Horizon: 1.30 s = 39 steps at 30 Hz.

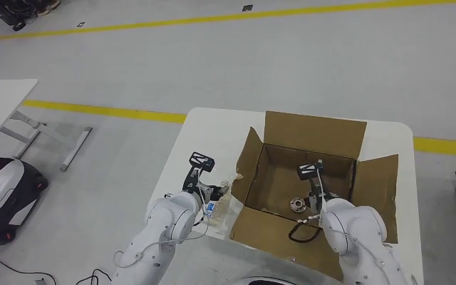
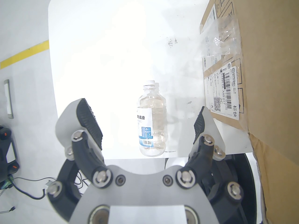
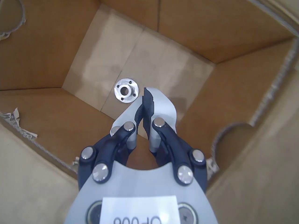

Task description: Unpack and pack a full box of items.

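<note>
Hovering pinched together in the cardboard box (image 3: pixel 58 36), the right claw (image 3: pixel 143 94) needed to spread before straddling the metal flange (image 3: pixel 126 90); the left claw (image 2: pixel 142 106) gaped wide near the bottle (image 2: pixel 151 122).

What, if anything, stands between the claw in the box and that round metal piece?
Nothing visible. The metal flange lies alone in the cardboard box, only open space between it and the shut right gripper.

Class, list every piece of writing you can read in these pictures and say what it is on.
"毒液": on the bottle label; leading characters hidden.
"标快": on the shipping label stuck to the box.
White tag on the right wrist mount: upside down, cut off, unreadable.
Barcode numbers and fine print: too small to read.
</note>
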### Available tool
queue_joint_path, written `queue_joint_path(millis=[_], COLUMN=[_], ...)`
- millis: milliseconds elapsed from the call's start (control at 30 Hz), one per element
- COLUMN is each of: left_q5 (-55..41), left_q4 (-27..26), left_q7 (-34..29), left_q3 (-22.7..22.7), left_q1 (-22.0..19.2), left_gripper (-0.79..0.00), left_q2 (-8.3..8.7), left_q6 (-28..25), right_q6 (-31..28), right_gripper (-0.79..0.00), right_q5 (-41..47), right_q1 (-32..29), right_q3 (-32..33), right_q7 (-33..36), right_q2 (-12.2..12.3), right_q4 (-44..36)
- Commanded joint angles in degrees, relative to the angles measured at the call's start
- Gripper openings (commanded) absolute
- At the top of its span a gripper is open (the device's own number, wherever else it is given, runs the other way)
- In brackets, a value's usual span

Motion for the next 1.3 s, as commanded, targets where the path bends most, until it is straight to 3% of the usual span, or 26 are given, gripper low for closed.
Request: queue_joint_path(millis=[0, 167, 433, 500, 600, 700, 833, 900, 1267], left_q5=[0.0, 0.0, 0.0, 0.0, 0.0, 0.0, 0.0, 0.0, 0.0], left_q4=[0.0, 0.0, 0.0, 0.0, 0.0, 0.0, 0.0, 0.0, 0.0], left_q7=[0.0, 0.0, 0.0, 0.0, 0.0, 0.0, 0.0, 0.0, 0.0], left_q3=[0.0, 0.0, 0.0, 0.0, 0.0, 0.0, 0.0, 0.0, 0.0], left_q1=[0.0, 0.0, 0.0, 0.0, 0.0, 0.0, 0.0, 0.0, 0.0], left_gripper=[0.0, 0.0, 0.0, 0.0, 0.0, 0.0, 0.0, 0.0, 0.0], left_q2=[0.0, 0.0, 0.0, 0.0, 0.0, 0.0, 0.0, 0.0, 0.0], left_q6=[0.0, 0.0, 0.0, 0.0, 0.0, 0.0, 0.0, 0.0, 0.0], right_q6=[0.0, 1.3, 3.4, 3.6, 3.6, 3.7, 3.3, 3.0, 2.9], right_gripper=[-0.785, -0.785, -0.785, -0.711, -0.68, -0.499, -0.48, -0.431, -0.44], right_q5=[0.2, -0.2, 1.1, 1.2, 0.6, 0.5, 0.0, -0.3, 0.5], right_q1=[3.6, 9.7, 13.0, 13.3, 13.4, 13.1, 12.8, 12.6, 13.7], right_q3=[-2.6, -8.8, -11.0, -11.2, -11.4, -10.8, -10.1, -10.0, -11.0], right_q7=[1.1, 3.4, 4.5, 4.2, 4.5, 4.7, 5.2, 5.3, 3.2], right_q2=[-0.7, -2.7, -4.3, -4.6, -4.8, -4.8, -4.7, -4.8, -5.9], right_q4=[5.8, 15.7, 22.5, 23.4, 23.9, 24.0, 23.5, 23.7, 29.5])
